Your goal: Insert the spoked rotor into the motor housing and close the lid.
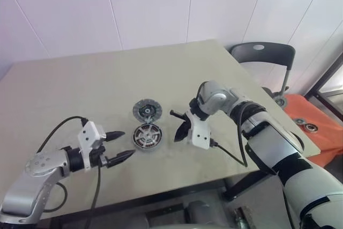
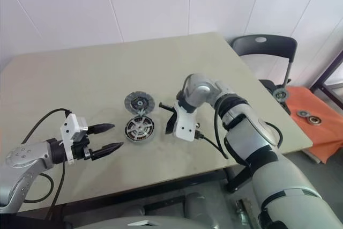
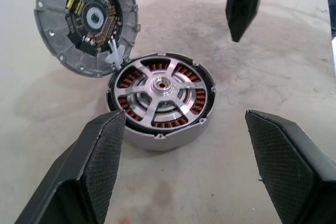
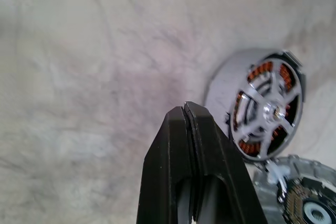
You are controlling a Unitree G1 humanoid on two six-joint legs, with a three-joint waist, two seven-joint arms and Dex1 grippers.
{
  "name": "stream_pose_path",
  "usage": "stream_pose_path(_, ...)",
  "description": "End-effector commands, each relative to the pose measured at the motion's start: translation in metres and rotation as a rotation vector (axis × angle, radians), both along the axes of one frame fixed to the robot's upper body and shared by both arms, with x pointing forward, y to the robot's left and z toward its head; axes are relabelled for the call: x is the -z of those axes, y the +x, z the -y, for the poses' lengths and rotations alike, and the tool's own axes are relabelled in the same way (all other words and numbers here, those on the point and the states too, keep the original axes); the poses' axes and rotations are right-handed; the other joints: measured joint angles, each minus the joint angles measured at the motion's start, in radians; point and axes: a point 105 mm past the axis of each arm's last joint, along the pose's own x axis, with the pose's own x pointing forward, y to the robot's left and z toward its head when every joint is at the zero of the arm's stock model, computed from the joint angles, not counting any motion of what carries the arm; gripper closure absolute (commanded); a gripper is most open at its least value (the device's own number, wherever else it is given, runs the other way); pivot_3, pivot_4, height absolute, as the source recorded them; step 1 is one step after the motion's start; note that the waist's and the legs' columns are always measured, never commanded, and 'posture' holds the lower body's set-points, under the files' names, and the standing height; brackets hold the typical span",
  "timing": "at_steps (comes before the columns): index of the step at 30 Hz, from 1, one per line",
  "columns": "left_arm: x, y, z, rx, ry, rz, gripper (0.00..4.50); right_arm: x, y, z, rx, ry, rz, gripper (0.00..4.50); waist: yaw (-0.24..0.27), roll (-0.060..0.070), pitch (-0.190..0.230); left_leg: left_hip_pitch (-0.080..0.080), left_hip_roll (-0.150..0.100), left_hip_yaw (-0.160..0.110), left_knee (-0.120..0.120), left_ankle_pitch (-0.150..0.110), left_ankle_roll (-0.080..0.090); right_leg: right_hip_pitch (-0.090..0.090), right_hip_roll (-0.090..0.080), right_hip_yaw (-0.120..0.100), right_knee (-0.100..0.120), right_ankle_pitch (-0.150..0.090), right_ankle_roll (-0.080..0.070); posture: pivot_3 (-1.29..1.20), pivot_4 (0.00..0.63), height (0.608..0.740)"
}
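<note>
The motor housing [image 3: 157, 141] stands on the table with the spoked rotor [image 3: 152, 103] seated inside it, silver spokes over the copper windings. The lid [image 3: 58, 30] lies open just behind the housing, inner circuit face up, joined to it by short white wires. My left gripper [image 1: 119, 145] is open, level, just to the left of the housing, with nothing between its fingers [image 3: 102, 150]. My right gripper [image 1: 181, 131] is shut and empty, tip down, a little to the right of the housing [image 4: 223, 87] and apart from it.
The beige table [image 1: 80, 79] has its front edge close below both grippers. A dark chair [image 1: 262, 54] stands at the back right. Beside it an orange surface [image 1: 321, 143] carries a few small metal rings. Black cables trail from both wrists.
</note>
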Motion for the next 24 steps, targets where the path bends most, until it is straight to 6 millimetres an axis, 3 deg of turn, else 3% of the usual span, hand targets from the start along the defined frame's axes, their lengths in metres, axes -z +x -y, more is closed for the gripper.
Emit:
stream_pose_path(1,-0.011,0.001,0.003,0.005,-0.01,0.043,0.62,-0.017,0.003,-0.019,-0.038,0.051,0.048,4.48,0.001,0.0,0.0,0.0,0.0,0.0,0.0,0.0,0.0,0.0,0.0,0.0,0.0,0.0,0.0,0.0,0.0,0.74)
stream_pose_path(9,-0.01,0.001,0.001,-0.006,-0.01,0.041,0.62,-0.029,0.008,-0.04,-0.035,0.115,0.093,4.48,0.006,0.0,0.0,0.0,0.0,0.0,0.0,0.0,-0.001,0.0,0.0,0.0,0.0,0.0,0.0,0.0,0.0,0.74)
stream_pose_path(14,-0.008,0.004,-0.002,-0.027,-0.013,0.04,0.62,-0.026,0.005,-0.046,-0.051,0.139,0.091,2.94,0.003,0.0,0.0,0.0,0.0,0.0,0.0,0.0,-0.001,0.0,0.0,0.0,0.001,0.0,0.0,0.0,0.0,0.74)
stream_pose_path(17,-0.006,0.003,-0.001,-0.033,-0.022,0.039,0.62,-0.016,0.008,-0.038,-0.029,0.066,0.094,1.91,0.003,0.0,0.0,0.0,0.0,0.0,0.0,0.0,-0.001,0.0,0.0,0.0,0.001,0.0,0.0,0.0,0.0,0.74)
stream_pose_path(24,-0.006,0.002,0.001,-0.042,-0.028,0.043,0.62,-0.015,0.005,-0.045,-0.057,0.068,0.098,1.91,0.003,-0.001,-0.001,0.0,0.0,-0.001,0.0,0.0,-0.001,0.0,0.0,0.0,0.0,0.0,0.0,0.0,0.0,0.74)
